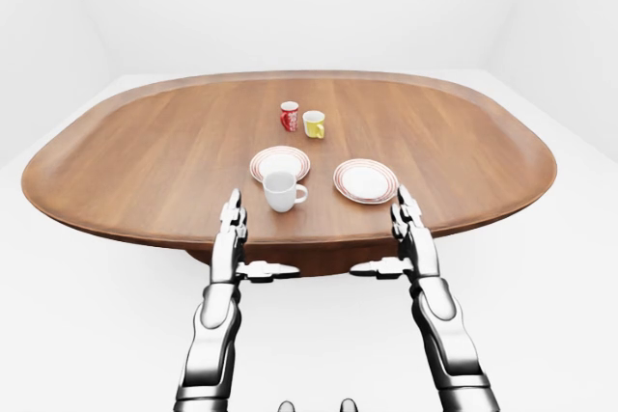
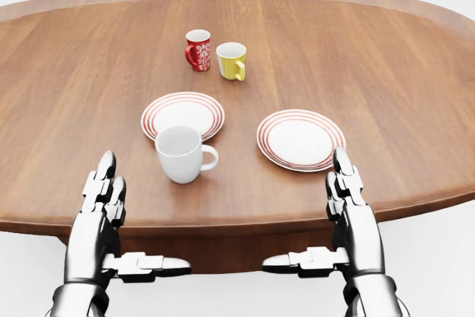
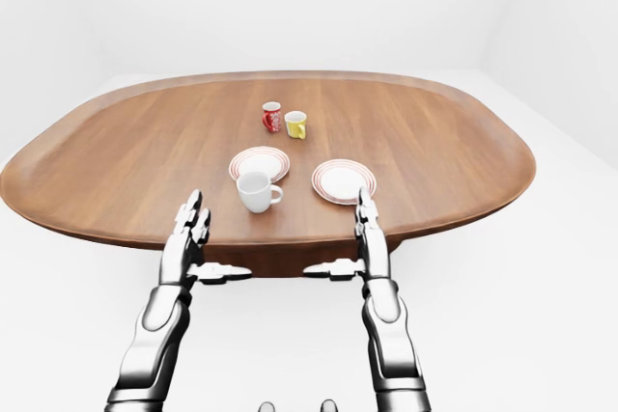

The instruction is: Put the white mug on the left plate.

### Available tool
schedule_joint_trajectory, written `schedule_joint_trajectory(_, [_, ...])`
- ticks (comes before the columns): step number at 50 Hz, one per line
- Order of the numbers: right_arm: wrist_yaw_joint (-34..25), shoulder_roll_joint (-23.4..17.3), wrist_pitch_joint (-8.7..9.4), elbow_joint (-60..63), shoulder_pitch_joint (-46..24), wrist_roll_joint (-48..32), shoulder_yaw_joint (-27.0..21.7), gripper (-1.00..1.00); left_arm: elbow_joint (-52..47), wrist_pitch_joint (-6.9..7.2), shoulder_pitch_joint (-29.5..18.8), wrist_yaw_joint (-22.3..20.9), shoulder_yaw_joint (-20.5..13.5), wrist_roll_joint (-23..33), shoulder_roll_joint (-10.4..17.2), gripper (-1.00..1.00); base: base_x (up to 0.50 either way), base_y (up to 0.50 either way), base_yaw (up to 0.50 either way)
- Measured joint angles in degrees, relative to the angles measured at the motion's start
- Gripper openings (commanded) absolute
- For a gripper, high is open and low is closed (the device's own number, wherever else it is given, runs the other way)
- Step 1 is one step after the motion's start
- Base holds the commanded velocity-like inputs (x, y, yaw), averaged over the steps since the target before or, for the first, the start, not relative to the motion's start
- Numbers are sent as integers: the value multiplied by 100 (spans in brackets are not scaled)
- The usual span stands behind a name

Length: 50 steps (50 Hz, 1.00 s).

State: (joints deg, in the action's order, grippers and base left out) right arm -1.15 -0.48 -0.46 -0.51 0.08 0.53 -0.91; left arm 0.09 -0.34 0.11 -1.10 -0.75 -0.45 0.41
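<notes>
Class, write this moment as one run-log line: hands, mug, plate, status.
left robot hand: open, empty | right robot hand: open, empty | white mug: upright on table, overlapping left plate edge in view | status: not yet grasped

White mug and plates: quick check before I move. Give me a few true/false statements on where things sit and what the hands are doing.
1. The white mug stands on the table, not on a plate. True.
2. The mug's handle points to the view's left. False: it points right.
3. The left hand grips the mug. False: both it and the right hand are open, holding nothing.
4. The left plate lies just above the mug in the head view. True.
5. The red mug stands on the right plate. False: it stands on the table beside the yellow mug.
</notes>
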Motion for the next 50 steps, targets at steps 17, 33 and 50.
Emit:
schedule_joint_trajectory(17, [-214,-68,184,394,70,218,-170,100,-497,241,7,-145,-95,24,74,100,0,0,0])
schedule_joint_trajectory(33, [-170,-130,546,2485,-54,1040,-487,100,-2660,534,-296,-157,-220,28,134,100,0,0,0])
schedule_joint_trajectory(50, [-138,-162,546,2977,-80,1296,-596,100,-3111,534,-384,-133,-278,-41,155,100,0,37,0])
